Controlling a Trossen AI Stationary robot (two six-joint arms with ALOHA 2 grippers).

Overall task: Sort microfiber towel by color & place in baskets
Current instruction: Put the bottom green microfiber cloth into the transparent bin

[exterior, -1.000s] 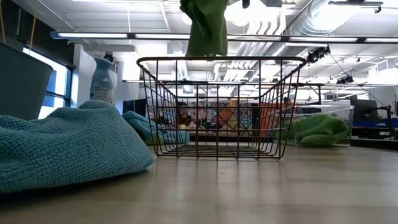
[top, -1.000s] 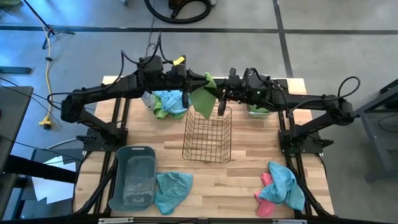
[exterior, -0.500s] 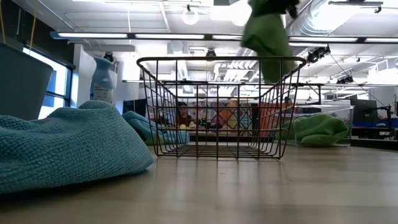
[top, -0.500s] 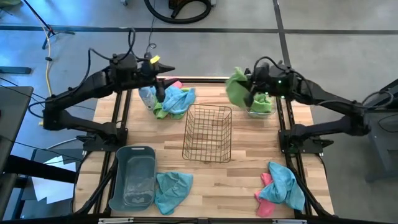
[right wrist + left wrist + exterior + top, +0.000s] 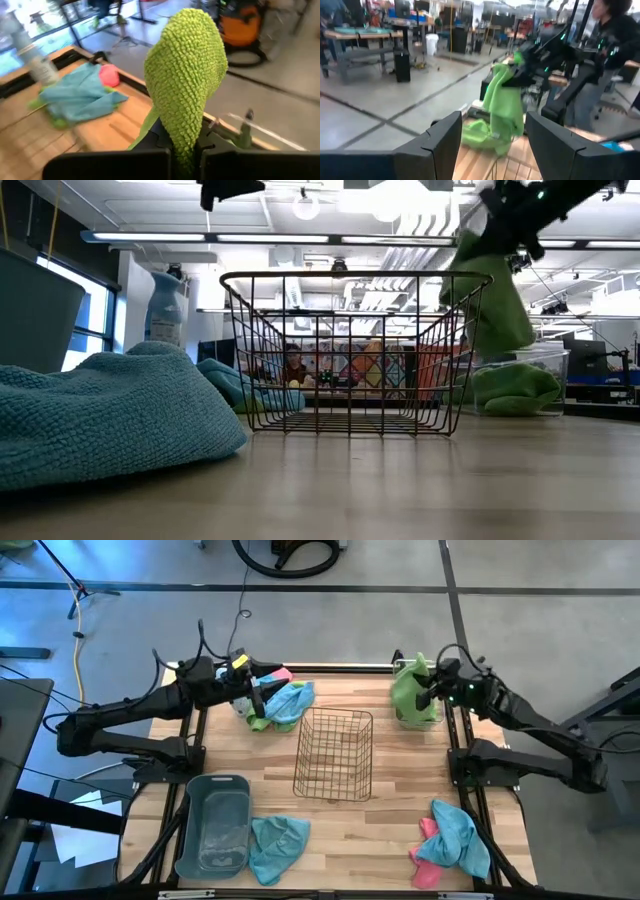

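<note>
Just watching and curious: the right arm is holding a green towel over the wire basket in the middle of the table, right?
Not quite. The right gripper does hold the green towel, but over the clear bin at the table's far right corner, not the wire basket. The high view shows it.

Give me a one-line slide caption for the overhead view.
Right gripper carries a green towel above the clear bin; left gripper hangs open over the mixed towel pile.

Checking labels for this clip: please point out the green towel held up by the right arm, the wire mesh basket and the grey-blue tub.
green towel (image 5: 408, 695), high view, middle of the hanging cloth
wire mesh basket (image 5: 334, 755), high view, its mesh floor
grey-blue tub (image 5: 213, 784), high view, its far rim
</note>
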